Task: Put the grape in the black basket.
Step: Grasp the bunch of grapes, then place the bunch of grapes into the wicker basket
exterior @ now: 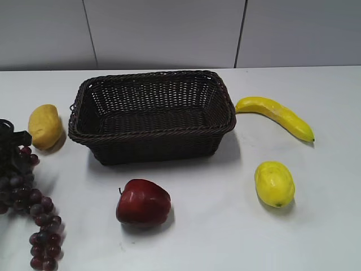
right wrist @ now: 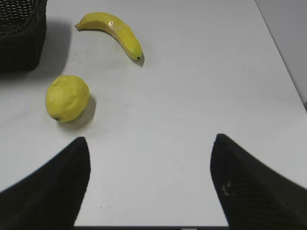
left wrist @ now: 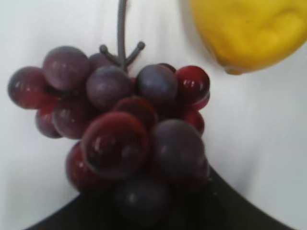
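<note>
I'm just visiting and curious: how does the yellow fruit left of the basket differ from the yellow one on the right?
The left yellow fruit is duller and more orange-yellow; the right yellow fruit is brighter and greenish-yellow. The left one sits beside the black basket, near the grape; the right one sits nearer the camera, below the banana. Both rest on the white table, outside the basket.

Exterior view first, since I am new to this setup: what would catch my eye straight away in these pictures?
The black basket dominates, standing empty at the centre back of the white table. At the left edge the grape trails toward the front beneath the left gripper, and fills the left wrist view. A red apple lies in front of the basket, yellow fruits around it.
</note>
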